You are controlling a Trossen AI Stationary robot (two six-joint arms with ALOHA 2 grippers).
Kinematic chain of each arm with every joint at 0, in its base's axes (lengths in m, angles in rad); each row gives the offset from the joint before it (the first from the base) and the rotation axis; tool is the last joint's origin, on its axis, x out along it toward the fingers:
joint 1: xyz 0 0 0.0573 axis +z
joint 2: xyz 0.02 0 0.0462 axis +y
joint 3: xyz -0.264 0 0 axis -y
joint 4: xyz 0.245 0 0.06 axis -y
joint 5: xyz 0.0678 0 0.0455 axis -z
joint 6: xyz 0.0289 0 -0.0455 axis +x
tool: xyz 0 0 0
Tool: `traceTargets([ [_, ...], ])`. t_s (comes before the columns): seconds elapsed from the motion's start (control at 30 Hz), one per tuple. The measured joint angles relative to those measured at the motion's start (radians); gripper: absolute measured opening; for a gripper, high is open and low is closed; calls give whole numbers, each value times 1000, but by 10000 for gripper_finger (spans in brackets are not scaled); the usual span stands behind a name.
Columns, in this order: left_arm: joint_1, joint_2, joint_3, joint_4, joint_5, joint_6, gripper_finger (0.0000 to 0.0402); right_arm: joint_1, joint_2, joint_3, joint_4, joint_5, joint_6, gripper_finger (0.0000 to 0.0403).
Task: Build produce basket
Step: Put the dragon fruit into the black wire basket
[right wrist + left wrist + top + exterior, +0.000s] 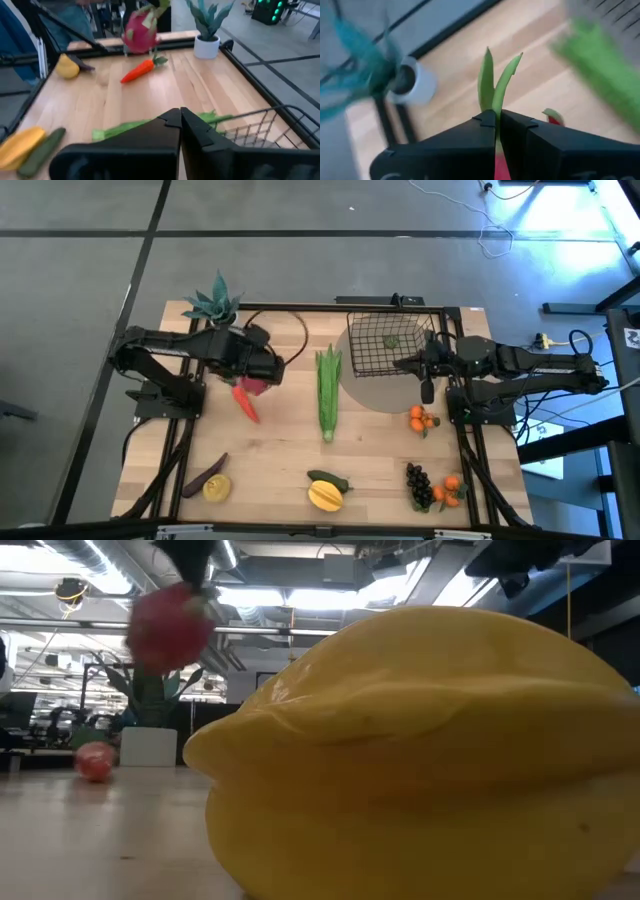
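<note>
- Above the table's left half, the left gripper [268, 370] has its fingers pinched together on the green scales of the pink dragon fruit; the low view shows the dragon fruit [168, 628] hanging clear of the tabletop.
- Just near-side of the dragon fruit, the carrot [246, 402] lies on the wooden table [280, 455].
- At the far left corner stands the potted plant [215, 305].
- Lengthwise at the table's middle lies the green corn [328, 392].
- At far right of centre, the basket [385, 345] sits on a grey round mat [385, 392], with a small green item inside that is too small to identify.
- Over the basket's right edge hovers the right gripper [410, 365], its fingers closed together and holding nothing.
- Along the near edge, from left: eggplant [205, 474], lemon [217, 488], green pepper [330, 479] touching the star fruit, grapes [420, 485], and oranges [453, 485]; more oranges [421, 418] lie farther back.
</note>
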Motion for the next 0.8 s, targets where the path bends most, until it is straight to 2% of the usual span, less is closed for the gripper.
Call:
traceTargets([
  [0.17, 53, 2, 32, 284, -48, 271, 0, 0, 5, 0, 45, 0, 1, 0],
  [0.43, 164, 16, 33, 784, 5, 681, 0, -1, 30, 0, 94, 39, 22, 4],
  [0.6, 232, 75, 33, 1041, 117, 825, 0, -2, 49, 0, 148, 90, 33, 50],
  [0.7, 260, 123, 33, 1130, 172, 866, 0, -2, 61, 0, 191, 125, 49, 86],
  [0.8, 276, 171, 32, 1230, 203, 919, 0, -2, 76, 1, 240, 218, 62, 117],
])
